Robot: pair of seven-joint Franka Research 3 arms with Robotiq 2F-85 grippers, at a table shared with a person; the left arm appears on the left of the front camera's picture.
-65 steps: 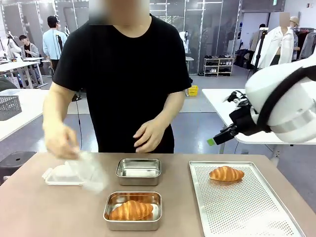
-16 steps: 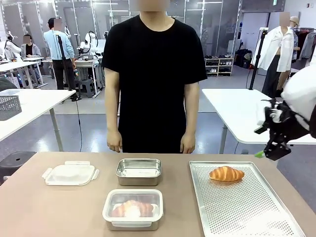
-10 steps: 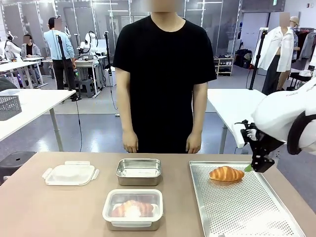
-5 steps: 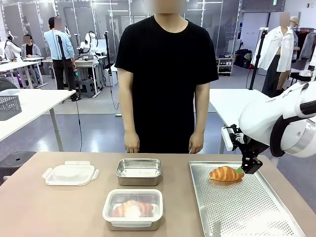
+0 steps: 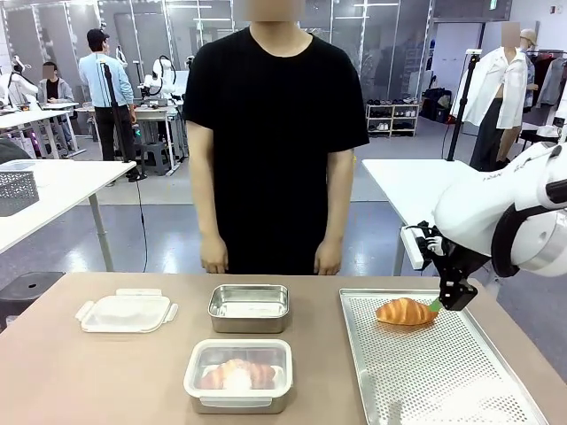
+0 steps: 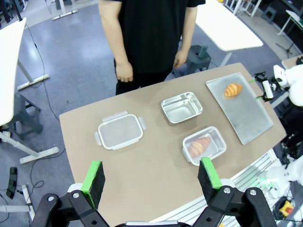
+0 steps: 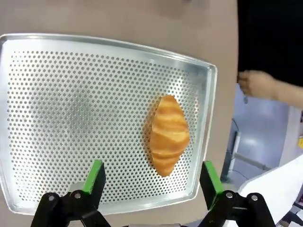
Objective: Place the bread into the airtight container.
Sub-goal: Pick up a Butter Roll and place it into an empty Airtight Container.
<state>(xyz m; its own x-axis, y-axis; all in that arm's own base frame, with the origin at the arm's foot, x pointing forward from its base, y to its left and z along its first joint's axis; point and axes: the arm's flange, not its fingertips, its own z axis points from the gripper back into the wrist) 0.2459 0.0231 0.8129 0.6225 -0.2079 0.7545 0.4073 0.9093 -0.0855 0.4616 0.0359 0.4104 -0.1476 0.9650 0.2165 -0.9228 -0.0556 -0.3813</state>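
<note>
The bread (image 5: 406,311) is lying on the perforated tray (image 5: 443,381), long axis running left-right in my front view, the right gripper (image 5: 447,301) tilting down, spread, beside its right tip; left wrist view, the left gripper (image 6: 151,174) is hovering spread high over the table (image 6: 156,158); right wrist view, the bread is pointing lengthwise ahead.

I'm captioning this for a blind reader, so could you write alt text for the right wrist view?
A golden croissant lies on a perforated metal tray, just ahead of the right gripper, whose green-padded jaws stand open, holding nothing. A person's hand hangs beyond the edge of the brown table.
</note>
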